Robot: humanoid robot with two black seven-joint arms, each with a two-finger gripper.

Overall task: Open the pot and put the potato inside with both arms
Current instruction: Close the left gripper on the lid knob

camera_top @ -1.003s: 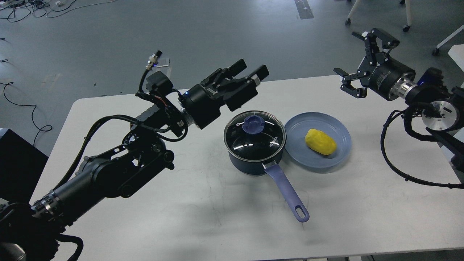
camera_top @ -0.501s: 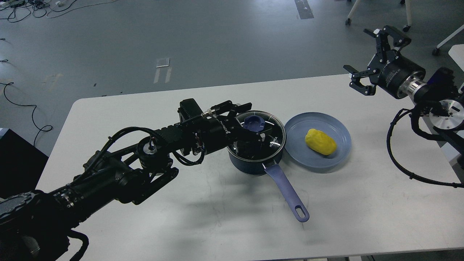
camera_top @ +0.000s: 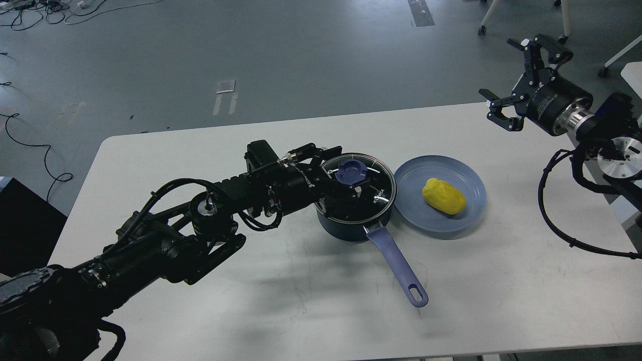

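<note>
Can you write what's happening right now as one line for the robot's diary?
left tool: at lid knob | pot: lid on | potato: on plate | right tool: open, raised

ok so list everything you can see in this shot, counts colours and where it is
pot: 1, dark navy, centre of the table, lavender-blue handle pointing to the near right
glass lid: 1, clear with a blue knob, sitting on the pot
plate: 1, flat blue, on the table just right of the pot
potato: 1, bright yellow, lying on the plate
table: 1, white, fills the lower view
cables: several, black, on the grey floor at far left
left gripper: 1, black, down at the lid knob; jaws too dark to read
right gripper: 1, black, raised over the far right table corner, jaws spread open
</note>
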